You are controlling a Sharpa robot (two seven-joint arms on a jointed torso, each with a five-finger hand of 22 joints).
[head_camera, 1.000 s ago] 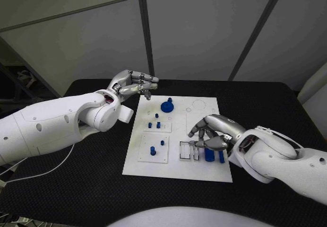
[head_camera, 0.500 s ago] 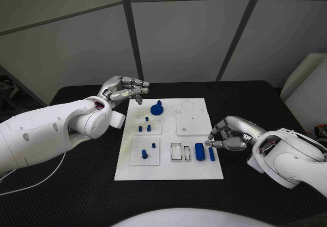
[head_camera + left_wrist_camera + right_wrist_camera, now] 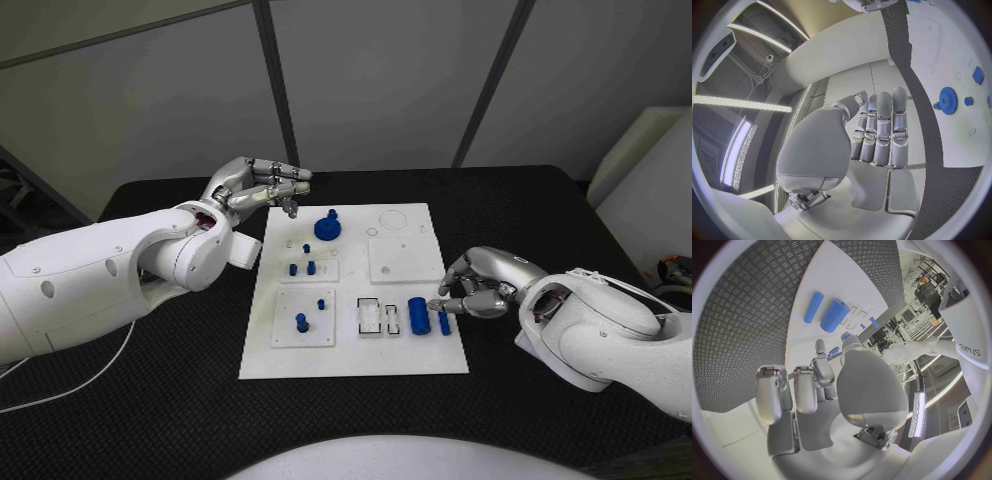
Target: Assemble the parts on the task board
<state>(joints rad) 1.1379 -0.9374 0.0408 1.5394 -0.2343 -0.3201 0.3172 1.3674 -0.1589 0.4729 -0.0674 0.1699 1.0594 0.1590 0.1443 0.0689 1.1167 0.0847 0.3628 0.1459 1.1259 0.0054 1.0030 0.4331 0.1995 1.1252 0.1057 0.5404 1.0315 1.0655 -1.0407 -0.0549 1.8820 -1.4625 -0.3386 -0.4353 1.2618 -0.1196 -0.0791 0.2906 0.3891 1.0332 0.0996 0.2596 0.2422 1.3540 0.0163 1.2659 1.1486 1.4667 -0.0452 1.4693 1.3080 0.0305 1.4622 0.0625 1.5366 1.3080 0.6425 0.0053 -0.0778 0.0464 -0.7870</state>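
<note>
Right hand (image 3: 483,285), fingers curled and holding nothing, sits just right of the two blue cylinders (image 3: 428,316), their long axes up-frame. Left hand (image 3: 264,186), upper left, curled, empty.

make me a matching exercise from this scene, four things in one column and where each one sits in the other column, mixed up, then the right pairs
Things:
1. blue gear
2. thick blue cylinder
3. left hand
4. right hand

Places:
A. over the black table just off the task board's right edge
B. lying on the board's near right part, beside a thinner blue bar
C. beyond the board's far left corner
D. on the board's far part, near the left hand

Pairs: 1-D, 2-B, 3-C, 4-A
</note>
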